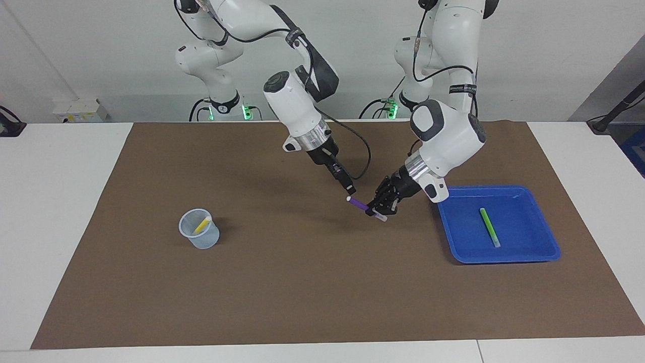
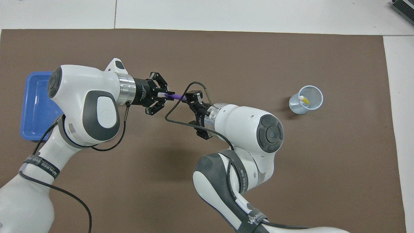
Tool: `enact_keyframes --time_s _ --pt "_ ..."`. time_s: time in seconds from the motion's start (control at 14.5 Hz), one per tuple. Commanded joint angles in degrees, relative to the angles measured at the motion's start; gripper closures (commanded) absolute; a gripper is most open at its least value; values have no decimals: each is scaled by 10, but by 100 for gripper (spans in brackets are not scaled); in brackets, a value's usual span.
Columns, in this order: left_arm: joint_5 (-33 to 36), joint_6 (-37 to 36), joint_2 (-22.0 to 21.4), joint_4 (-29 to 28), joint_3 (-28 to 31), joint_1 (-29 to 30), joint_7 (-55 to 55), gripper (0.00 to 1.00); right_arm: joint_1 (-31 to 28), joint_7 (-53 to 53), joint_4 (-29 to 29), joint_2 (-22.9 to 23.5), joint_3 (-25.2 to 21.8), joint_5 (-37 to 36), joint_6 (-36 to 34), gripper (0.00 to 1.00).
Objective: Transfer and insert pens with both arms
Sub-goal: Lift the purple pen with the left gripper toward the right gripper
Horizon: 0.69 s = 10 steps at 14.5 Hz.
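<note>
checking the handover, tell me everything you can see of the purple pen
The purple pen is a short slim stick, seemingly plastic, with pale whitish ends. It is held tilted above the brown mat, mid-table. The left gripper is shut on its lower part; the right gripper is at its upper tip, still open and not yet gripping it.
</note>
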Motion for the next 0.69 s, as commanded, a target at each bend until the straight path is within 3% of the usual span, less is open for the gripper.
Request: enact_keyframes --time_s 0.0,0.62 --pt "-12 11 -6 -11 8 -23 0 100 -7 -17 20 13 3 16 11 23" --pt "-28 -37 -15 -7 4 -8 1 100 -27 -19 22 26 4 15 10 27"
